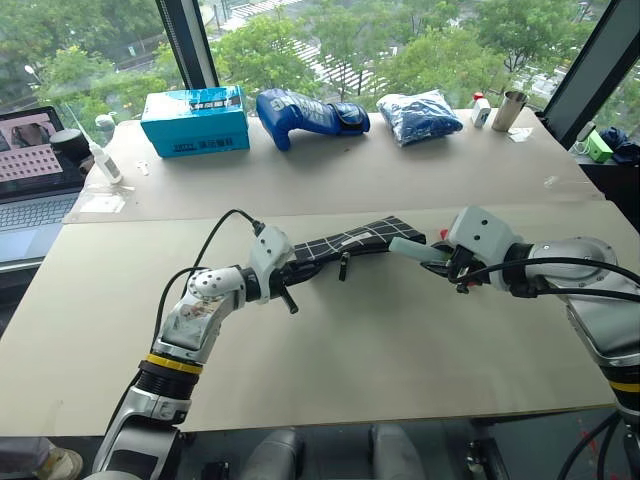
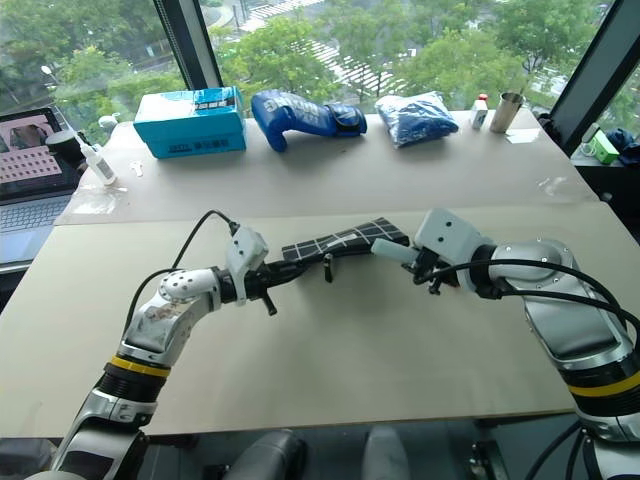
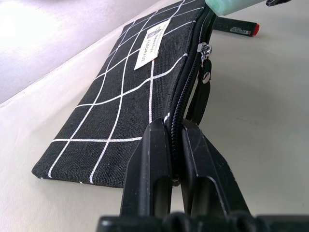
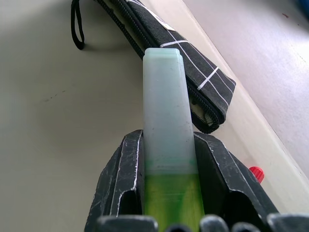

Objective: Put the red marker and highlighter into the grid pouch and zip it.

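A: Head views, item one?
B: Flat black fabric grid pouch with white lines (image 1: pixel 365 240), lifted off the pale bench (image 1: pixel 350 340) at its near end by the left end effector (image 1: pixel 297 270), its far end towards the right arm. Black zipper strap (image 1: pixel 343 266) hangs beneath it.

A: Item two?
B: Stubby translucent pale-green highlighter (image 1: pixel 413 249), clamped in the right end effector (image 1: pixel 440 258), its tip just beside the pouch's far end. Whether they touch I cannot tell.

A: Back of the bench?
B: Teal cardboard box (image 1: pixel 195 120), blue glove (image 1: pixel 305 115), blue bagged bundle (image 1: pixel 420 115), metal cup (image 1: pixel 510 110). A laptop (image 1: pixel 35 170) stands at the left.

A: Left wrist view?
B: Two black fingers (image 3: pixel 149 169) pinched tight on the pouch's zipper edge, jaws closed on the fabric. White label (image 3: pixel 152 43) on the pouch face; silver zip slider (image 3: pixel 204 50) stands far along the teeth. Beyond it, slim black-barrelled red marker with a red end (image 3: pixel 236 29), lying on the bench just beside the pouch's far end.

A: Right wrist view?
B: Highlighter upright between both fingers (image 4: pixel 120 179), pale cap outermost, brighter green body in the grip. The pouch's end corner lies beyond the cap, its zip gaping there. A red marker tip (image 4: pixel 256 172) peeks past one finger.
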Tool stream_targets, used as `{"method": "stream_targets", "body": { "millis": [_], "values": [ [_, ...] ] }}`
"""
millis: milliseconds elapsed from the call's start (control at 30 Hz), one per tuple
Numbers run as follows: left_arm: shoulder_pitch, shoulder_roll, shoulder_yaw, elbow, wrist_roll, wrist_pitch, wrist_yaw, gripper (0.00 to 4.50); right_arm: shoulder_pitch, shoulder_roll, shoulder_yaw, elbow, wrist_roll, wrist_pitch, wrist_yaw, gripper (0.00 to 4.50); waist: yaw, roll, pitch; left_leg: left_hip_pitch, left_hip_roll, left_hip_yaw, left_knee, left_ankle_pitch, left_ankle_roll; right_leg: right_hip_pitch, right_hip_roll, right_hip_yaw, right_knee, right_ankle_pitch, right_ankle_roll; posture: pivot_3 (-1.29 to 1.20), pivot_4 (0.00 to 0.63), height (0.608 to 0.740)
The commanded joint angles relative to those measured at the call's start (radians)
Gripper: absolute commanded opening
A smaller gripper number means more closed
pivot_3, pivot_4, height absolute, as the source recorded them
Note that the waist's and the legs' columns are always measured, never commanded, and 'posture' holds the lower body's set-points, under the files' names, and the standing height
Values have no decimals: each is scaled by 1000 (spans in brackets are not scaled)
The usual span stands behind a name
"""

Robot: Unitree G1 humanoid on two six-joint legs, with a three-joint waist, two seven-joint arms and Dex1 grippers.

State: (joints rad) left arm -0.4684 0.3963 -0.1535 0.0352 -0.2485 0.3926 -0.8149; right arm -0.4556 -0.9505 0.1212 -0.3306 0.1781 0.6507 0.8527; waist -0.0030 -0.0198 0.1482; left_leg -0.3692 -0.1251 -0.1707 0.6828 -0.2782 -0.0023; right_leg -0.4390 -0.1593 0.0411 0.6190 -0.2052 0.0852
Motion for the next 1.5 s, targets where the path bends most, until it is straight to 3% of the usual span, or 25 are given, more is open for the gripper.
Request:
{"method": "stream_targets", "body": {
  "millis": [33,200,933,1500],
  "values": [
    [-5,-5,16,-20,-9,-16,1,0,-23,9,-50,-24,28,-7,17,1065,0,0,0,0,0,0,0,0,0,0,0,0,0,0,0,0,150,740],
    [-8,-6,21,-15,-10,-15,2,0,-6,21,-133,-77,147,47,64,1065,1,0,0,0,0,0,0,0,0,0,0,0,0,0,0,0,150,740],
    [-7,-6,36,-14,-12,-12,4,0,17,30,-65,46,53,33,43,1065,3,0,0,0,0,0,0,0,0,0,0,0,0,0,0,0,150,740],
    [-9,-5,32,-9,-10,-15,-1,0,37,52,-115,-1,155,79,49,1065,5,0,0,0,0,0,0,0,0,0,0,0,0,0,0,0,150,740]
  ]
}}
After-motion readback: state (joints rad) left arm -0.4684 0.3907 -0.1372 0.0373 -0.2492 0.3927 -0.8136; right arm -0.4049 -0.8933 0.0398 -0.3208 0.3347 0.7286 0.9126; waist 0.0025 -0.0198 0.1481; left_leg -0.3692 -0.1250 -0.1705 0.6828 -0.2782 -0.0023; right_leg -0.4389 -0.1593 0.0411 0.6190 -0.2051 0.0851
